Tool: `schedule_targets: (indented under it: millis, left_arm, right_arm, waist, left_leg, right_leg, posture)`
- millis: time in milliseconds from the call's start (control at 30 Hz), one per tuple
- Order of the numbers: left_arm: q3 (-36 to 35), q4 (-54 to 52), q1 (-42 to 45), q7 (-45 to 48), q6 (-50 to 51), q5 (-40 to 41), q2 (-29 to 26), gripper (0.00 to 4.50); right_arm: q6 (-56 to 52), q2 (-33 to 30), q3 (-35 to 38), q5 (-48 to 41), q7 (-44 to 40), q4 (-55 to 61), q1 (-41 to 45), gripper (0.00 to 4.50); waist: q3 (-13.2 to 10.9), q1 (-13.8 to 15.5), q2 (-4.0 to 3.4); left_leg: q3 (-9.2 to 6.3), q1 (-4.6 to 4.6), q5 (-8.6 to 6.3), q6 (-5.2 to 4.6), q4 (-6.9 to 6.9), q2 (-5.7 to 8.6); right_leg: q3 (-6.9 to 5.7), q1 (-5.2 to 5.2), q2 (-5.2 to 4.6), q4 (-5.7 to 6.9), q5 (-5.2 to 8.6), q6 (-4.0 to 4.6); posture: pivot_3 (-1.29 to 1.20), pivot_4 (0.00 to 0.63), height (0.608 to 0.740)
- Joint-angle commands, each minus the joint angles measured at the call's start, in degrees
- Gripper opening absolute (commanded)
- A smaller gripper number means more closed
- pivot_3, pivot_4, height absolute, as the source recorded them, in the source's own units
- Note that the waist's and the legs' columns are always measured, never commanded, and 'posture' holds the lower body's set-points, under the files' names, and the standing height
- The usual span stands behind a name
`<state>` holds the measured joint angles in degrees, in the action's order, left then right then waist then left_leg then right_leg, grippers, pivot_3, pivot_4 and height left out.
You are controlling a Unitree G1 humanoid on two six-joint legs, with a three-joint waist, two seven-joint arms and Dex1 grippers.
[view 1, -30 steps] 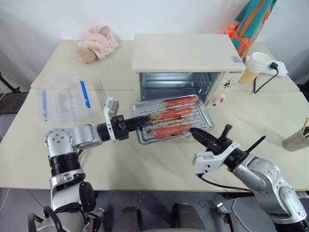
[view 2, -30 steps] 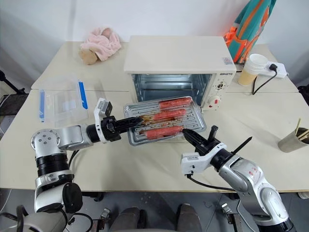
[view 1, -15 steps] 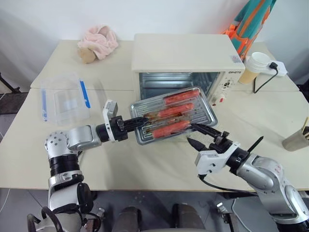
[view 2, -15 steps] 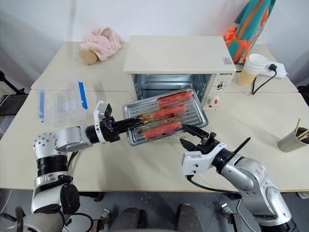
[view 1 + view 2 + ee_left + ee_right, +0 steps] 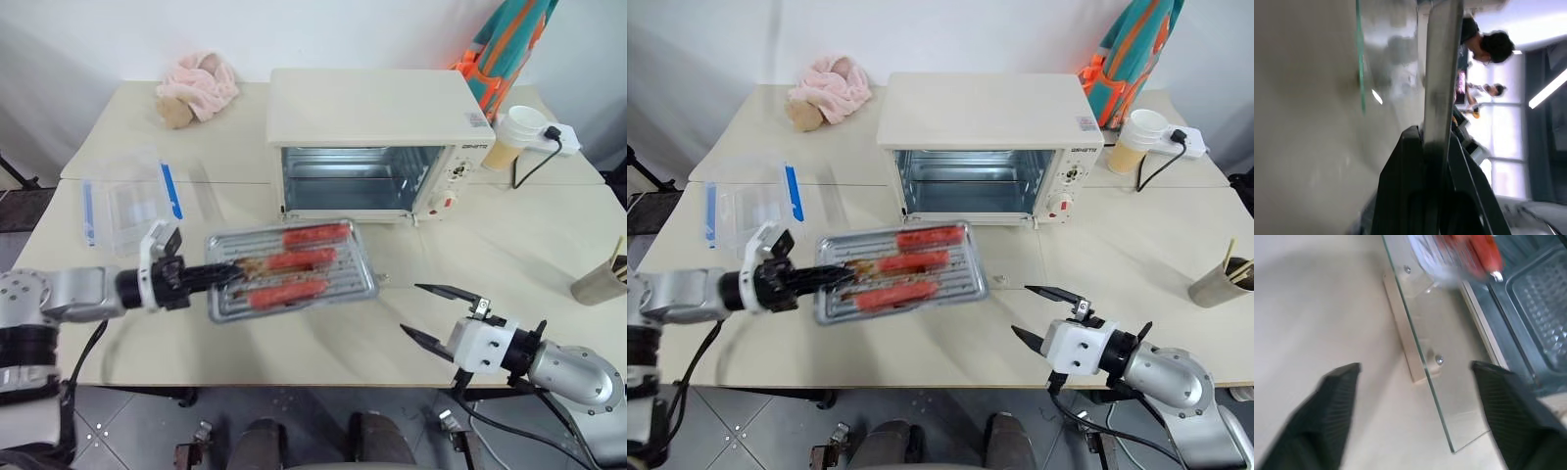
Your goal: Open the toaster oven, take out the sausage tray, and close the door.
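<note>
the left pincer (image 5: pixel 211 277) is clamped on the near-left edge of the sausage tray (image 5: pixel 294 269), held off the surface (image 5: pixel 509 235) at seven o'clock from the toaster oven (image 5: pixel 377 142). the door (image 5: pixel 1442 396) lies folded down, open. the right pincer (image 5: pixel 431 311), fingers apart and empty, hovers at five o'clock.

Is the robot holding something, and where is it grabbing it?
Yes. The left gripper holds the sausage tray by the middle of its left edge. The right gripper is open and holds nothing.
</note>
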<state>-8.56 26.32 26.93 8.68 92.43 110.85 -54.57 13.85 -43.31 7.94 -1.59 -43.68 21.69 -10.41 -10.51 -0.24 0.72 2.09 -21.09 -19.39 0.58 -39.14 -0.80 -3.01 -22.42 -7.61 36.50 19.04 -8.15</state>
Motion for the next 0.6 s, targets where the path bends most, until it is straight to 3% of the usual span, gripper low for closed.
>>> schedule_targets:
  millis: [33, 233, 267, 433, 600]
  left_arm:
    - [-2.13, 2.26, -2.18, 8.85, 0.07, 2.05, -3.66, 0.0]
    - [-12.11, 3.15, -11.34, 15.33, -4.95, 0.79, -3.53, 0.0]
    - [-15.47, 1.87, -14.74, 14.58, -8.12, 0.32, -2.3, 0.0]
    - [-25.77, -5.5, -28.63, 10.51, -15.55, 2.07, 3.55, 0.0]
    - [-34.56, -11.93, -33.73, 4.62, -23.21, 2.15, 13.04, 0.0]
  right_arm:
    - [1.84, -0.69, 2.13, -2.04, -0.46, -5.14, 1.61, 2.22]
    - [5.9, -1.86, 2.79, -0.45, -0.82, -13.01, 2.59, 0.19]
    - [6.22, -1.73, 2.84, -0.05, -0.21, -13.7, 2.78, 0.05]
    - [5.21, -0.51, 1.94, 2.05, 3.15, -16.34, 5.49, 0.05]
    - [4.11, 0.6, 0.12, 3.11, 4.54, -19.34, 9.13, 0.05]
  waist:
    - [0.0, 0.03, 0.0]
    - [0.0, -0.2, 0.0]
    - [-0.01, -0.24, 0.0]
    - [0.0, -1.3, 0.0]
    - [0.01, -1.2, 0.02]
  left_leg:
    - [0.0, 0.0, 0.0, 0.0, 0.0, 0.0]
    - [0.03, 0.0, -0.01, -0.01, 0.04, -0.02]
    - [0.02, -0.01, -0.02, -0.01, 0.05, -0.04]
    - [0.03, 0.03, -0.02, -0.02, 0.12, -0.22]
    - [0.05, 0.04, -0.04, -0.06, 0.08, -0.2]
  right_leg:
    - [0.01, -0.01, 0.0, -0.01, 0.01, 0.02]
    - [0.06, -0.06, -0.04, 0.01, 0.02, 0.04]
    - [0.05, -0.07, -0.03, 0.01, 0.02, 0.04]
    - [0.11, -0.08, -0.18, 0.0, 0.02, 0.04]
    - [0.1, -0.07, -0.33, -0.1, 0.02, 0.03]
  posture:
    - [0.0, 0.15, 0.74]
    - [0.0, 0.15, 0.74]
    - [0.0, 0.15, 0.74]
    - [0.0, 0.15, 0.74]
    - [0.0, 0.15, 0.74]
